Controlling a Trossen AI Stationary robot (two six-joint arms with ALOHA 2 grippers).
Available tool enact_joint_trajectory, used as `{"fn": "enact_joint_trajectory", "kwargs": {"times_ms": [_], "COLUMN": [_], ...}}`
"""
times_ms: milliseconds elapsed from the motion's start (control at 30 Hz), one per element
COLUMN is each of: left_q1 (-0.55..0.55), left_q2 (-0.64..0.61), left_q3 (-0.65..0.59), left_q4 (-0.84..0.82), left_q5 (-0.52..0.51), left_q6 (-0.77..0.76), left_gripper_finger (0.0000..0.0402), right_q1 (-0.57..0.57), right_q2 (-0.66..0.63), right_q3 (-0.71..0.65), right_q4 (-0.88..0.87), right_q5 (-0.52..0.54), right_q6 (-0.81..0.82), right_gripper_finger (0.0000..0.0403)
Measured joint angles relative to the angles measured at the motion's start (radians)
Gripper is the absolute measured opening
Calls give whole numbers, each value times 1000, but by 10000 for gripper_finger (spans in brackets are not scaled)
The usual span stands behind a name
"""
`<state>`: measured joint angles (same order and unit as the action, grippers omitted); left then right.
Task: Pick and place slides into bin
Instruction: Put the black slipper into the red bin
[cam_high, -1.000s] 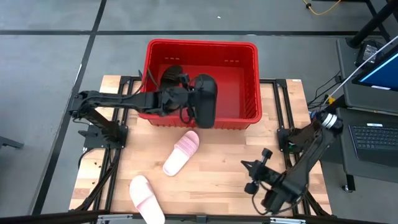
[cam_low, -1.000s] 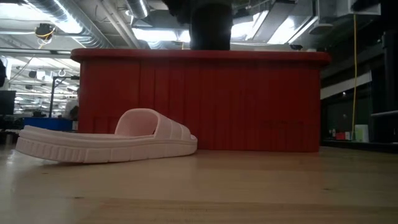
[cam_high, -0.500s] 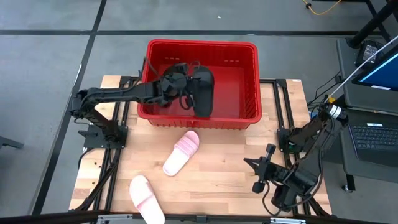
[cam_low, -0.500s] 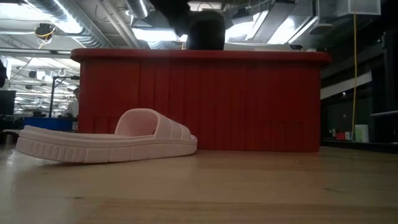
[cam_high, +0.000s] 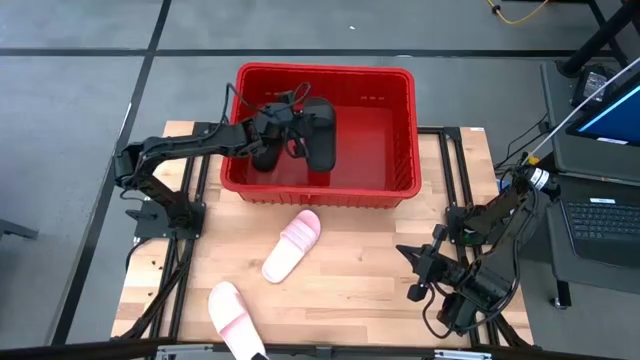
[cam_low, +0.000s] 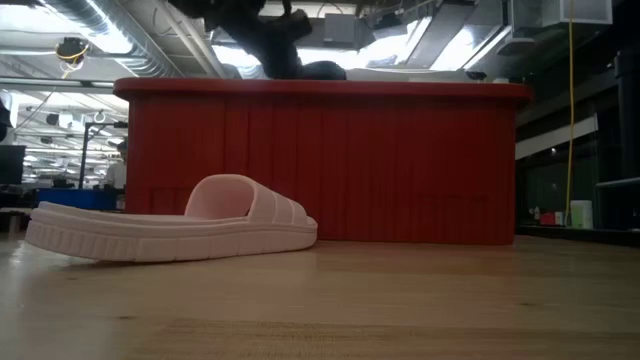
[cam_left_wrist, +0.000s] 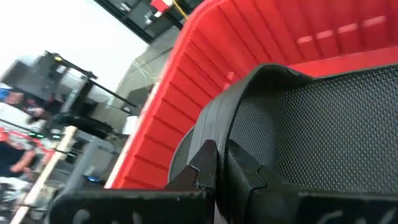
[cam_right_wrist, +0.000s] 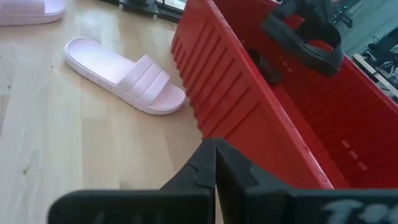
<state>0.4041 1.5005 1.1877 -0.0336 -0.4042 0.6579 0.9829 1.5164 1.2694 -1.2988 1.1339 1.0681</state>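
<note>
On the wood table (cam_high: 350, 270), your left gripper (cam_high: 290, 135), pinched on a black slide (cam_high: 320, 135), has sunk lower into the red bin (cam_high: 400, 130), so let go soon.

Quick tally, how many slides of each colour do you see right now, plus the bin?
black slides: 2, one held by the left gripper over the bin; the other in the bin
pink slides: 2, both on the table
red bin: 1
Total: 5

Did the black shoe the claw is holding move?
Yes. The black slide in the left claw went from over the red bin's near wall, deeper inside.
</note>
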Motion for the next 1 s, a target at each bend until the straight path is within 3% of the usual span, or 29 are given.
{"fn": "enact_joint_trajectory", "kwargs": {"times_ms": [300,600,800,1000], "left_q1": [44,44,51,92], "left_q2": [0,0,0,38], "left_q3": [-53,-53,-53,-53], "left_q4": [80,81,59,50], "left_q5": [15,60,59,103], "left_q6": [44,21,-9,-20], "left_gripper_finger": [4,4,4,4], "right_q1": [-1,-21,-86,-145], "right_q2": [-74,-273,-388,-413], "right_q3": [0,0,0,0], "right_q4": [-38,-37,50,214], "right_q5": [38,74,98,94], "right_q6": [34,46,-116,-430], "right_gripper_finger": [6,5,5,3]}}
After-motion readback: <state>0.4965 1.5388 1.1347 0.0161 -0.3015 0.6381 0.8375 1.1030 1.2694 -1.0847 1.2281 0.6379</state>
